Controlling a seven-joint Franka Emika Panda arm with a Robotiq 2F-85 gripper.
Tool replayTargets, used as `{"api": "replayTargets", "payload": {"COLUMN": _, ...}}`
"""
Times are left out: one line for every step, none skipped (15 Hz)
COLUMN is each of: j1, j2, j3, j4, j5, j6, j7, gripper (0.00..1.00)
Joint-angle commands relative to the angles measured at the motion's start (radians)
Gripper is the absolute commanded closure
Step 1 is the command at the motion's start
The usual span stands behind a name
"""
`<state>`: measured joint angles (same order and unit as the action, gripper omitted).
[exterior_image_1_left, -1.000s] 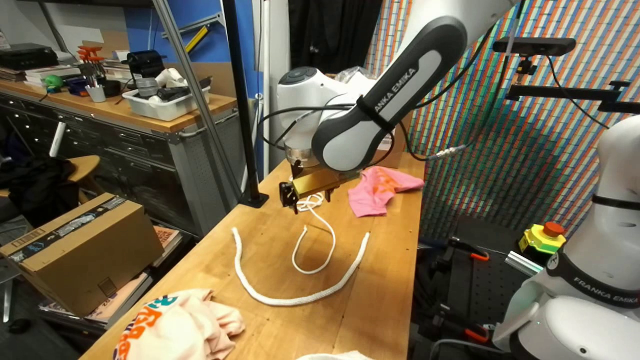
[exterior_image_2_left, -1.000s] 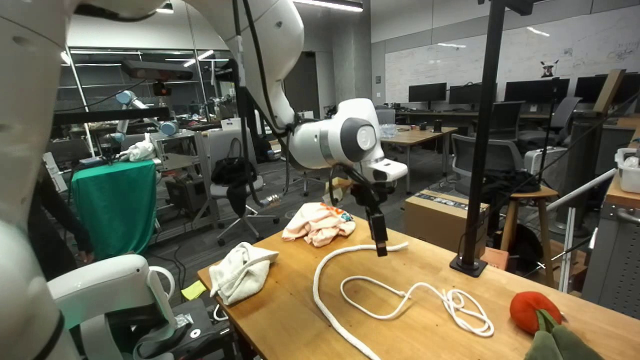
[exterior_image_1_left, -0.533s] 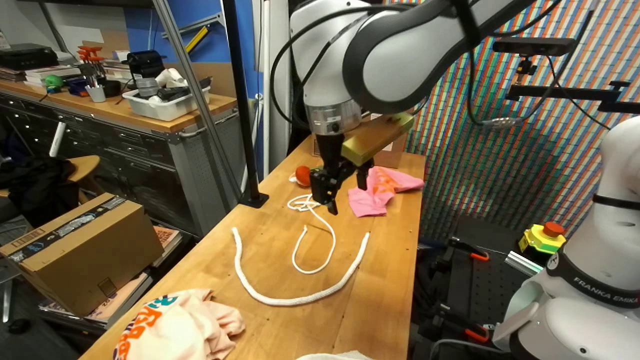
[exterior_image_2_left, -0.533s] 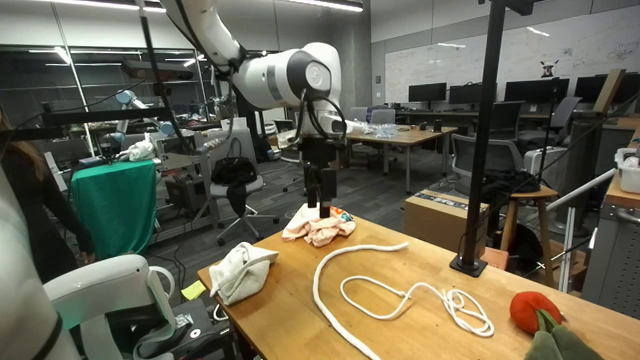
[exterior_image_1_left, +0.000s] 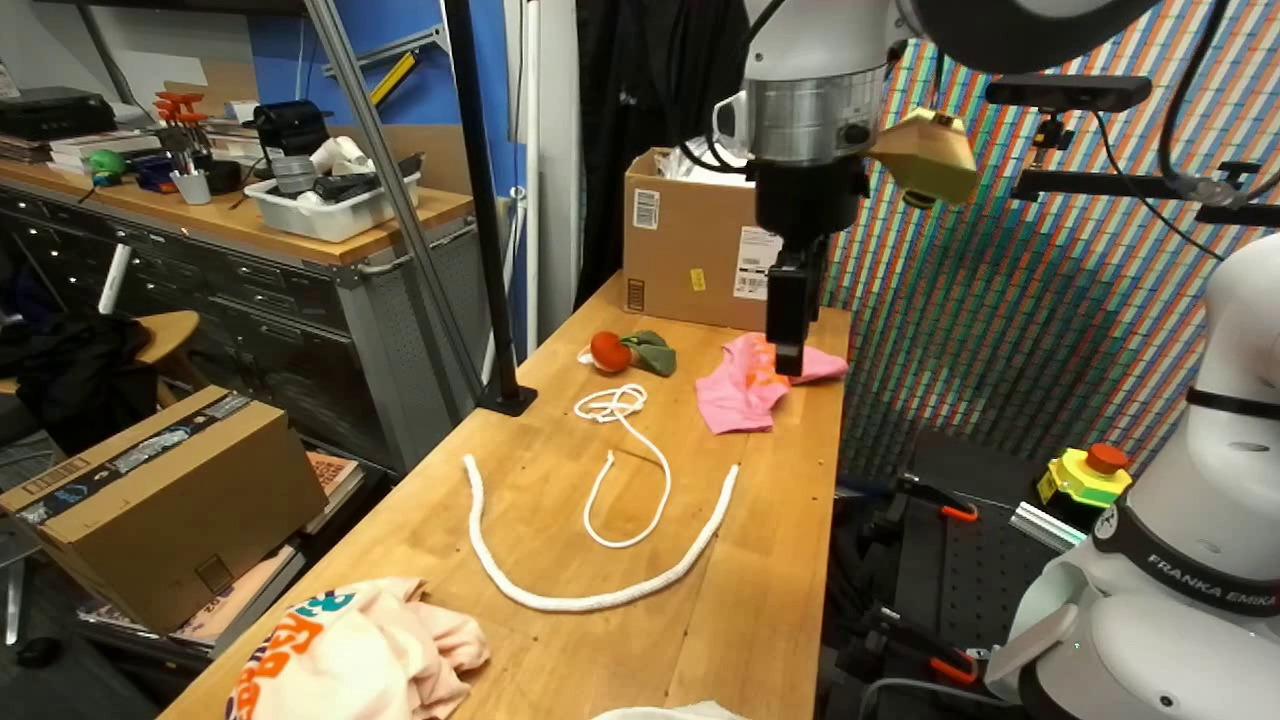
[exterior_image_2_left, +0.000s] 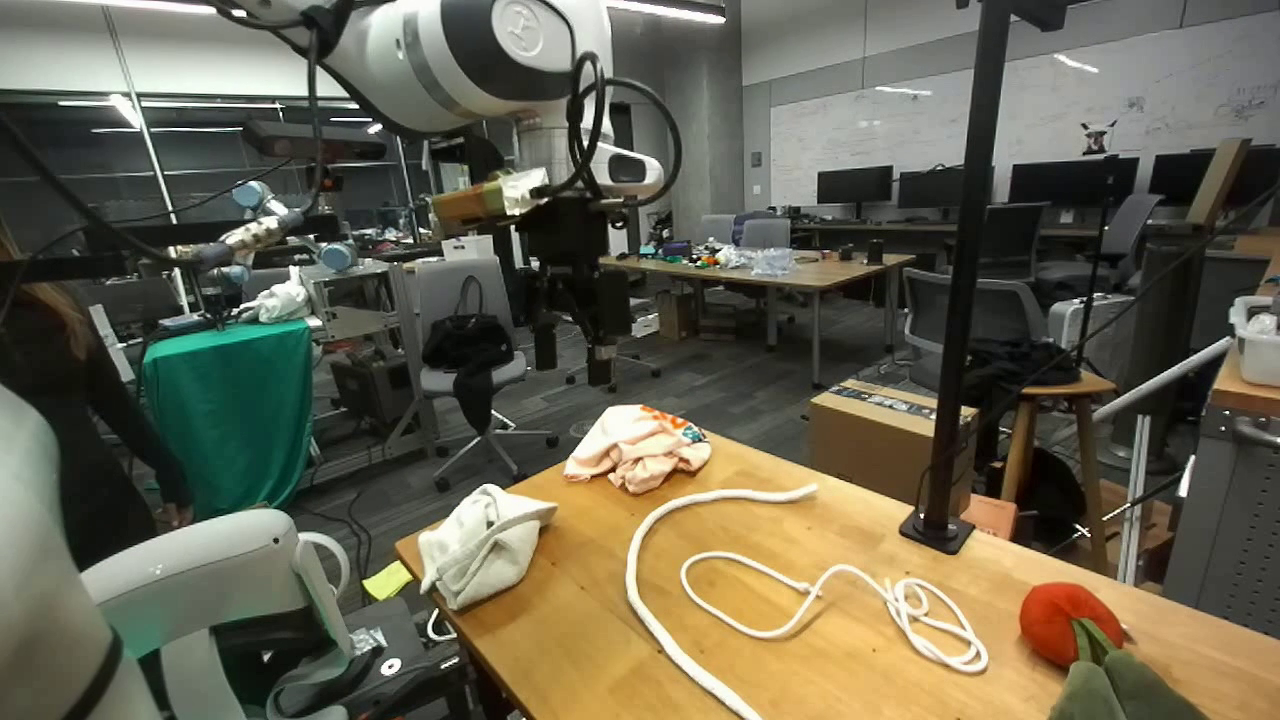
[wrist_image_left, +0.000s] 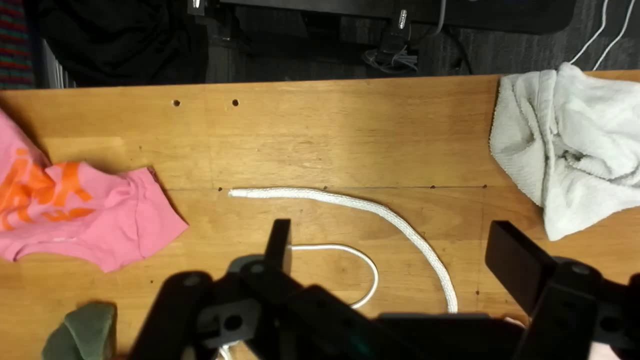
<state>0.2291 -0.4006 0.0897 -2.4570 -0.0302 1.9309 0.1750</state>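
In the wrist view, an orange-lettered pink cloth (wrist_image_left: 95, 215) is laid to the left of the thick white rope (wrist_image_left: 406, 229). The thin white cord (wrist_image_left: 376, 280) is partly enclosed by the rope's curve. Well above the level of the rope, the tool (wrist_image_left: 392, 250) is suspended, its 2 fingers wide apart, the rope being framed between them. To the right of the rope, a crumpled white towel (wrist_image_left: 570, 145) is borne, like the rope, by the wooden worktop (wrist_image_left: 350, 135).
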Motion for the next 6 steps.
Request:
{"api": "replayTargets", "payload": {"j1": -0.012, "j2": -0.177, "j3": -0.019, "j4": -0.125, "j5": 0.031, "j6": 0.067, "j7": -0.200, "gripper": 0.00}}
{"api": "replayTargets", "payload": {"j1": -0.008, "j2": -0.208, "j3": -0.033, "j4": -0.149, "j5": 0.039, "j6": 0.083, "j7": -0.252, "gripper": 0.00}}
{"api": "replayTargets", "payload": {"j1": 0.001, "j2": -0.233, "j3": -0.051, "j4": -0.171, "j5": 0.055, "j6": 0.088, "j7": -0.308, "gripper": 0.00}}
{"api": "replayTargets", "payload": {"j1": 0.007, "j2": -0.255, "j3": -0.071, "j4": -0.194, "j5": 0.075, "j6": 0.096, "j7": -0.364, "gripper": 0.00}}
{"api": "replayTargets", "payload": {"j1": -0.024, "j2": -0.175, "j3": -0.020, "j4": -0.125, "j5": 0.043, "j6": 0.052, "j7": -0.268, "gripper": 0.00}}
{"api": "replayTargets", "payload": {"j1": -0.025, "j2": -0.191, "j3": -0.026, "j4": -0.139, "j5": 0.047, "j6": 0.054, "j7": -0.284, "gripper": 0.00}}
